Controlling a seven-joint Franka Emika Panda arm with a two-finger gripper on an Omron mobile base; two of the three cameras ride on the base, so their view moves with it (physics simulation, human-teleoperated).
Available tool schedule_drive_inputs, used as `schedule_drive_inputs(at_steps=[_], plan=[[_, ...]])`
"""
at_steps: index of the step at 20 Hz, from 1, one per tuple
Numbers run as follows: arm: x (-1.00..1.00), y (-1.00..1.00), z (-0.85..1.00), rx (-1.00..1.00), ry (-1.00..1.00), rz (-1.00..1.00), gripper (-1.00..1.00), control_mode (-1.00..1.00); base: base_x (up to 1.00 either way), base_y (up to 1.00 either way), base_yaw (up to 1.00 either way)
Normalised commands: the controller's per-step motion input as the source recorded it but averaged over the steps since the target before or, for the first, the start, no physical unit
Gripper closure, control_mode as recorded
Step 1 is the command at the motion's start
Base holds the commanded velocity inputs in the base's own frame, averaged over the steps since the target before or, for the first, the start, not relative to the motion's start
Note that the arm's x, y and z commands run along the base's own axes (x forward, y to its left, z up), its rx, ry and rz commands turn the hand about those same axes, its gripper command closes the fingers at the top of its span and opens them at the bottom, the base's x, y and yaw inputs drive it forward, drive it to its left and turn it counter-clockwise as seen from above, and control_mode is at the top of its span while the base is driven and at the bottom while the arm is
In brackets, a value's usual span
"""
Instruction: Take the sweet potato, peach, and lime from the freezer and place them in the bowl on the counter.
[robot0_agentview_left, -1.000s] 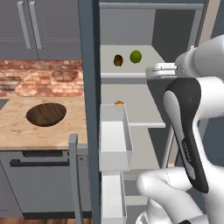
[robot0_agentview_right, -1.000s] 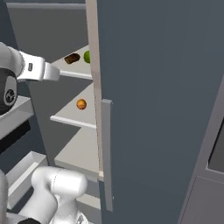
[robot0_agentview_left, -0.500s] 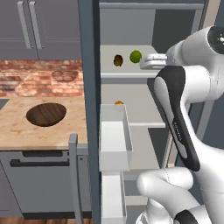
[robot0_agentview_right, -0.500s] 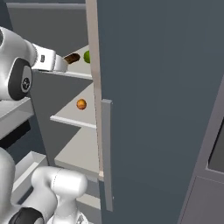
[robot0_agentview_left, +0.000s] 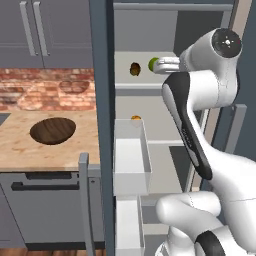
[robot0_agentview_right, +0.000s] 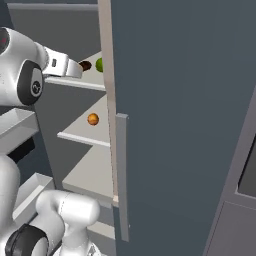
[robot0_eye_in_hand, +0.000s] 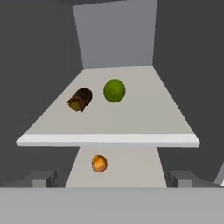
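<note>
The freezer (robot0_agentview_left: 105, 100) stands open, and the arm reaches in at the height of the upper shelf (robot0_eye_in_hand: 109, 139). The end effector (robot0_agentview_left: 161, 64) sits at the front of that shelf with its jaws spread wide and nothing between them.

On the upper shelf, the lime (robot0_eye_in_hand: 114, 90) and the sweet potato (robot0_eye_in_hand: 80, 99) lie side by side, close together but apart, ahead of the end effector and not touching it. From the left base camera the lime (robot0_agentview_left: 153, 63) shows just beside the end effector's tip, with the sweet potato (robot0_agentview_left: 135, 69) a little further left.

The peach (robot0_eye_in_hand: 99, 163) rests alone on the shelf below (robot0_agentview_right: 82, 137), lower than the end effector.

Left of the freezer, the wooden bowl (robot0_agentview_left: 52, 130) sits on the desk (robot0_agentview_left: 20, 150), well apart from the arm, with no fruit in it.
</note>
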Motion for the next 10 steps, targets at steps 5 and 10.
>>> schedule_drive_inputs(at_steps=[5,10], plan=[[0.25,-0.15,0.00,0.00,0.10,-0.06,-1.00,-1.00,0.00,0.00,0.00],[0.19,-0.21,-0.02,0.00,0.06,0.00,-1.00,-1.00,0.00,0.00,0.00]])
